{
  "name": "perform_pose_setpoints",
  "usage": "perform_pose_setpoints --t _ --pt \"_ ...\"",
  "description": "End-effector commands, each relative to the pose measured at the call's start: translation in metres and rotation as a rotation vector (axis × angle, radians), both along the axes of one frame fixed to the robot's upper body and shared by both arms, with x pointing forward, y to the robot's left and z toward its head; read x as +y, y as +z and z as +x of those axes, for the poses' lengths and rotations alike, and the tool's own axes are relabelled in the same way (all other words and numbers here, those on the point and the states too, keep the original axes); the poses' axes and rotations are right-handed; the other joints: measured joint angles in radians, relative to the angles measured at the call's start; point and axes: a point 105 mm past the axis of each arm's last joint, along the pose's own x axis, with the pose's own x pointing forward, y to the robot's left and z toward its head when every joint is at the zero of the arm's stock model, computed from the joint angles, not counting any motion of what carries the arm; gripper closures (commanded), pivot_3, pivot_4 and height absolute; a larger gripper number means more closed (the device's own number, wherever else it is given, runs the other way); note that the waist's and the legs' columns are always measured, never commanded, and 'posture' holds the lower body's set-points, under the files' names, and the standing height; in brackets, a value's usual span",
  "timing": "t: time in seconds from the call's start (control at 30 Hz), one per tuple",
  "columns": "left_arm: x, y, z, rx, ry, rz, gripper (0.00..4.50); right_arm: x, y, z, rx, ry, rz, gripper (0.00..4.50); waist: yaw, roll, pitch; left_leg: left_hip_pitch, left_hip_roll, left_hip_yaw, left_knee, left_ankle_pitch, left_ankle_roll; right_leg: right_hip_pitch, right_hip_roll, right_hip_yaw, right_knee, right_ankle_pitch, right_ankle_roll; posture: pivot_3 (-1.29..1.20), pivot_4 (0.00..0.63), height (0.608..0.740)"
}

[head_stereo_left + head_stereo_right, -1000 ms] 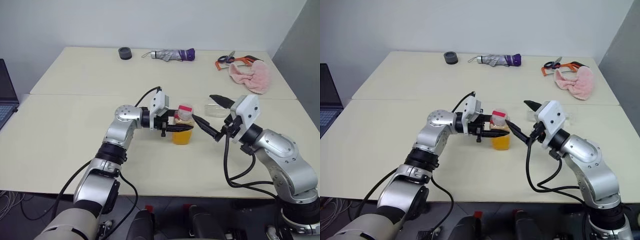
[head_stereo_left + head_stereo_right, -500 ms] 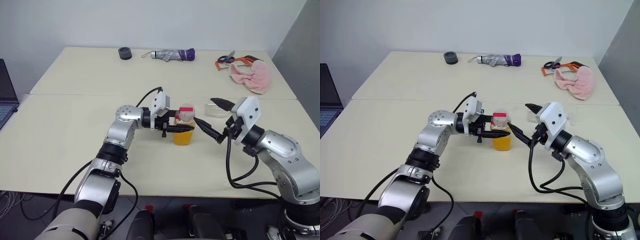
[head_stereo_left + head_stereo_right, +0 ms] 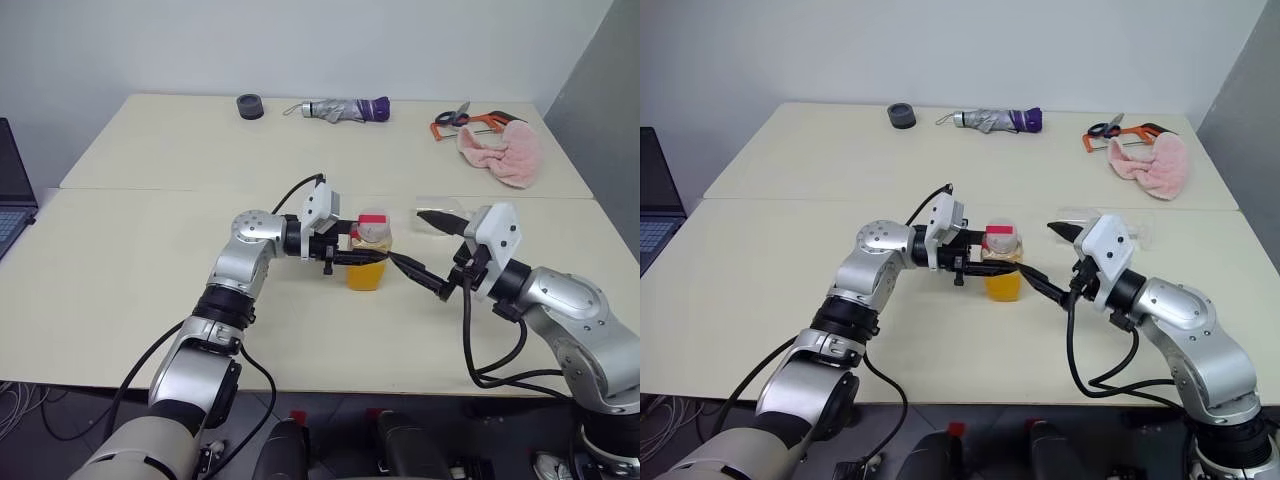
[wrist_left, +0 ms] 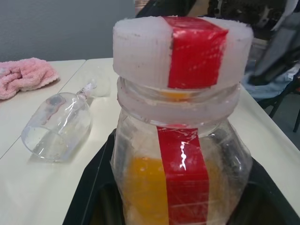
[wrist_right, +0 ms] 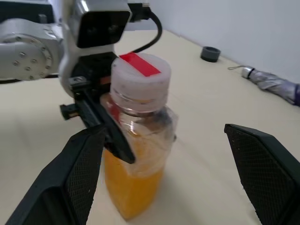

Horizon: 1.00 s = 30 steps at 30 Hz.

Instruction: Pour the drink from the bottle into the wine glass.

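bottle (image 3: 366, 258) upright, cap up; wine glass (image 4: 58, 125) lying flat

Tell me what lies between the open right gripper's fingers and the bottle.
A finger of the left gripper: in the right wrist view it lies across the near side of the capped bottle, which the left gripper clamps.

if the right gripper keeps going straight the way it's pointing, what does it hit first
Most likely the bottle. The open right gripper has it ahead between its fingers, though depth is uncertain. The left gripper is clamped on that bottle.
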Motion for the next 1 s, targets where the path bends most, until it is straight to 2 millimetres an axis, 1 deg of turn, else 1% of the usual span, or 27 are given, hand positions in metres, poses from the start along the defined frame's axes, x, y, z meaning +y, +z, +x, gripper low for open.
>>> perform_pose_setpoints --t 0.03,0.13,0.3,0.53,0.77,0.87,1.0 --pt "-0.003 0.018 -0.002 -0.067 -0.024 -0.028 2.66 0.008 0.019 -0.011 -0.037 0.071 0.025 0.24 0.000 0.000 0.000 0.000 0.000 0.000 0.000 0.000 0.000 0.000 0.000 0.000 0.000 0.000 0.000 0.00 0.150 0.740" --pt "-0.003 0.018 -0.002 -0.068 -0.027 -0.029 2.66 0.014 0.026 -0.006 -0.043 0.079 0.053 0.24 -0.001 0.000 0.000 0.000 0.000 0.000 0.000 0.000 0.000 0.000 0.000 0.000 0.000 0.000 0.000 0.00 0.150 0.740" --pt "-0.005 0.018 -0.003 -0.069 -0.031 -0.033 2.66 0.025 0.033 0.005 -0.040 0.100 0.079 0.24 0.000 0.000 0.000 0.000 0.000 0.000 0.000 0.000 0.000 0.000 0.000 0.000 0.000 0.000 0.000 0.00 0.150 0.740" --pt "-0.006 0.019 -0.004 -0.071 -0.036 -0.035 2.66 0.037 0.034 0.014 -0.023 0.151 0.067 0.24 0.000 0.000 0.000 0.000 0.000 0.000 0.000 0.000 0.000 0.000 0.000 0.000 0.000 0.000 0.000 0.00 0.150 0.740" --pt "-0.006 0.018 -0.004 -0.070 -0.034 -0.033 2.66 0.041 0.033 0.023 -0.015 0.159 0.066 0.24 0.000 0.000 0.000 0.000 0.000 0.000 0.000 0.000 0.000 0.000 0.000 0.000 0.000 0.000 0.000 0.00 0.150 0.740" --pt "-0.005 0.018 -0.004 -0.070 -0.032 -0.033 2.66 0.042 0.032 0.024 -0.014 0.157 0.070 0.87 0.000 0.000 0.000 0.000 0.000 0.000 0.000 0.000 0.000 0.000 0.000 0.000 0.000 0.000 0.000 0.00 0.150 0.740" --pt "-0.005 0.018 -0.004 -0.069 -0.030 -0.033 2.66 0.043 0.032 0.023 -0.015 0.162 0.072 2.26 0.000 0.000 0.000 0.000 0.000 0.000 0.000 0.000 0.000 0.000 0.000 0.000 0.000 0.000 0.000 0.00 0.150 0.740"
